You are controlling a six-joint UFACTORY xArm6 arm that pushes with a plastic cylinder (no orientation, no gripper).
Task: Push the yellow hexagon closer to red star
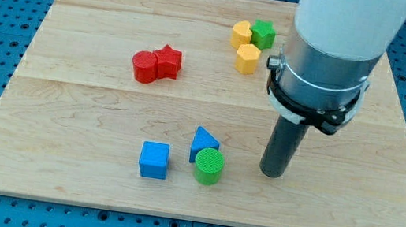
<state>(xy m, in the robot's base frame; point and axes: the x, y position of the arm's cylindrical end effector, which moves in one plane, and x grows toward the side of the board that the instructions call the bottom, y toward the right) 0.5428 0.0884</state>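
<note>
The yellow hexagon (247, 58) lies near the view's top, right of centre, just below another yellow block (241, 33) and a green star (263, 33). The red star (168, 60) lies to its left, touching a red cylinder (145, 67). My tip (272, 173) rests on the board well below and to the right of the yellow hexagon, right of the green cylinder (208, 166). It touches no block.
A blue triangle (203, 142) and a blue cube (153, 160) lie near the green cylinder at the view's bottom centre. The wooden board (66, 126) sits on a blue surface. The arm's white body hides the board's top right part.
</note>
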